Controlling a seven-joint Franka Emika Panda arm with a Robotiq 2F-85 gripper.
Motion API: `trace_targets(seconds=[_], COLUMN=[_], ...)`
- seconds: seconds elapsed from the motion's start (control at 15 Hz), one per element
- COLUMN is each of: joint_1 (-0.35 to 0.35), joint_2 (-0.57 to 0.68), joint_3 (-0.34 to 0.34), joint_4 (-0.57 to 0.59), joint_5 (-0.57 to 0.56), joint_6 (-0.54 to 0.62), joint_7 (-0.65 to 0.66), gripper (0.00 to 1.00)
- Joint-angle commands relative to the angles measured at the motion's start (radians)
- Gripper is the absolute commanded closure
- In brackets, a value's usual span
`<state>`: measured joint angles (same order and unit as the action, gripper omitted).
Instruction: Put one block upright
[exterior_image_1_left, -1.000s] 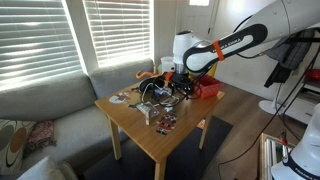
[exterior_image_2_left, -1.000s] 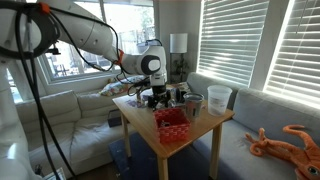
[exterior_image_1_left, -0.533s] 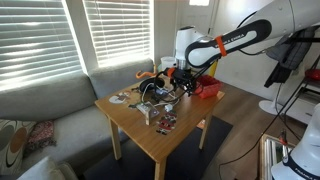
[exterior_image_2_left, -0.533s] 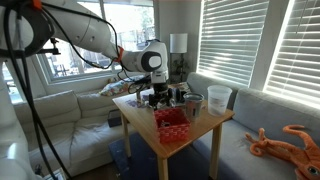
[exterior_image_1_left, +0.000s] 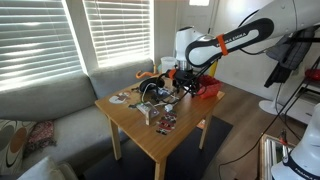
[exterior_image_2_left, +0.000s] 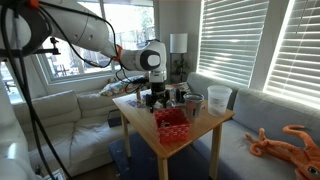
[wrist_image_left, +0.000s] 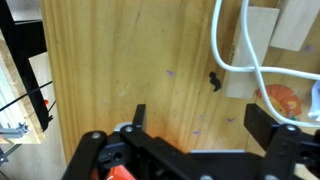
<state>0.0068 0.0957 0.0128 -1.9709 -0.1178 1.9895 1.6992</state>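
Observation:
In the wrist view, pale wooden blocks lie flat on the wooden table (wrist_image_left: 120, 60): one at the top right (wrist_image_left: 252, 35) corner and another under the white cable (wrist_image_left: 240, 86). My gripper (wrist_image_left: 200, 125) is open and empty, with its fingers above bare wood just below the blocks. In both exterior views the gripper (exterior_image_1_left: 178, 86) (exterior_image_2_left: 157, 96) hovers over the cluttered middle of the table.
A white cable (wrist_image_left: 235, 50) loops over the blocks, next to an orange object (wrist_image_left: 282, 100). A red basket (exterior_image_1_left: 207, 90) (exterior_image_2_left: 172, 122), a white cup (exterior_image_2_left: 219, 97), a grey cup (exterior_image_2_left: 194, 104) and cards (exterior_image_1_left: 165, 122) are on the table. A sofa (exterior_image_1_left: 50, 100) stands beside it.
The arm has risen a little and shifted slightly over the table. The gripper stays open and empty.

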Motion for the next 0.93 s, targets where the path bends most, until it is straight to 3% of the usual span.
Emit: trace_targets(seconds=[0.0, 0.8, 0.87], joint_1=[0.016, 0.024, 0.026], joint_2=[0.028, 0.046, 0.048], joint_3=[-0.005, -0.005, -0.004], joint_4=[0.023, 0.01, 0.009], joint_5=[0.008, 0.022, 0.025], joint_6=[-0.012, 0.123, 0.125], joint_7=[0.005, -0.002, -0.007], gripper=[0.0, 0.0, 0.05])
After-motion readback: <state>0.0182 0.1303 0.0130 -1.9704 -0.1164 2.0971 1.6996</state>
